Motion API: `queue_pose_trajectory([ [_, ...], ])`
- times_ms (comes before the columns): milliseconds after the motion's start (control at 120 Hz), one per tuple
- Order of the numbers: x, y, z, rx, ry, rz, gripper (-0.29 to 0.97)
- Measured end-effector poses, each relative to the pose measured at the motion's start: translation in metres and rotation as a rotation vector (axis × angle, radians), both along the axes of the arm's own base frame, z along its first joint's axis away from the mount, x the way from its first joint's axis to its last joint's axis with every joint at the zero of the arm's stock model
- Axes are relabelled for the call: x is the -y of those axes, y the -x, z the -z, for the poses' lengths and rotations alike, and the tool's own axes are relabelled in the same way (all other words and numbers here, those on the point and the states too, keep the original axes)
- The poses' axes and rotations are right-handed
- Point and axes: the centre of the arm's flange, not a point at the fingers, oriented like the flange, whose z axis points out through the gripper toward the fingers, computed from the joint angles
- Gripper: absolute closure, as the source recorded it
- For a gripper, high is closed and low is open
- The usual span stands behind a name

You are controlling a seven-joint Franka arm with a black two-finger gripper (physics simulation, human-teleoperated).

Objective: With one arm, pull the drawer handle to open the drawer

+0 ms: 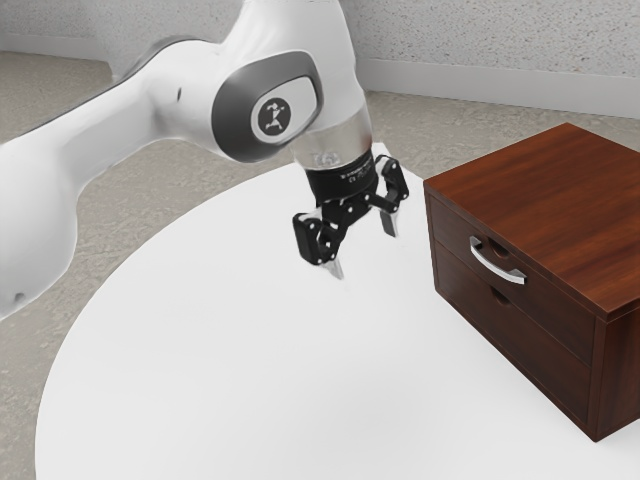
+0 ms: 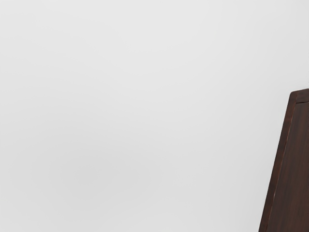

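The drawer handle [image 1: 497, 262], a curved silver bar, sits on the upper drawer [image 1: 555, 305] at the middle right of the exterior view. That drawer's front lies flush with the front below it, so it reads as closed. Both belong to a dark wooden cabinet [image 1: 545, 190] standing at the right side of the frame on a round white table [image 1: 250, 380].

To the left of the handle, near the frame's centre, the black gripper [image 1: 361, 243] hangs above the tabletop, apart from the cabinet and touching nothing. Its fingers [image 1: 334, 264] are spread wide with their tips pointing down and nothing lies between them.

The white arm [image 1: 200, 90] enters from the left edge and upper left, its thick last links bending down to the hand, with a grey joint cap facing the camera.

In the wrist view, the bare table surface [image 2: 120, 121] lies under the hand, with a slanting edge of the cabinet [image 2: 289, 183] beside it.
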Motion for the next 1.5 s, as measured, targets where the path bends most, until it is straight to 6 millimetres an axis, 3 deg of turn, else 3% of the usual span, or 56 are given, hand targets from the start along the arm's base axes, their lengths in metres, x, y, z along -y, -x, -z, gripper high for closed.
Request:
queue_pose_trajectory([
  [100, 0.003, -0.008, 0.006, 0.013, 0.002, 0.002, 0.00],
  [525, 0.052, -0.017, 0.024, 0.042, 0.022, 0.095, 0.00],
  [825, 0.060, -0.043, 0.039, 0.075, 0.043, 0.114, 0.00],
  [1500, 0.074, -0.060, 0.053, 0.126, 0.063, 0.150, 0.00],
])
